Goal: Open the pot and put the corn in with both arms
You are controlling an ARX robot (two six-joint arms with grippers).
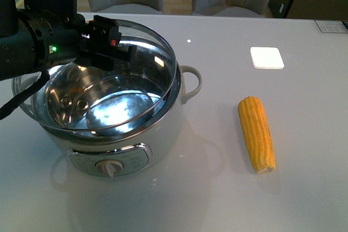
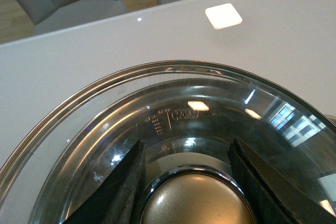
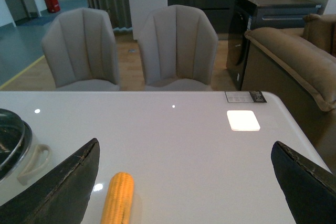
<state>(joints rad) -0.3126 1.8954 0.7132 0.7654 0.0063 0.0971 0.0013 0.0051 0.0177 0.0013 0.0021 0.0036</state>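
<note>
The cream-white pot (image 1: 163, 134) stands at the left of the white table, its steel bowl showing. My left gripper (image 1: 117, 47) is shut on the knob (image 2: 197, 203) of the glass lid (image 1: 157, 44), which hangs tilted just above the pot's rim. In the left wrist view the fingers (image 2: 123, 187) flank the knob over the lid's glass (image 2: 173, 103). The corn (image 1: 256, 133) lies on the table to the right of the pot. My right gripper (image 3: 186, 182) is open and empty above the table; the corn (image 3: 118, 199) lies near one finger (image 3: 63, 187). The pot's side handle (image 3: 34, 162) shows there.
A small white square (image 1: 267, 57) of reflected light shows on the table at the back right, also in the right wrist view (image 3: 243, 120). Grey chairs (image 3: 176, 45) stand behind the far edge. A brown sofa (image 3: 294, 61) is off the table's right side.
</note>
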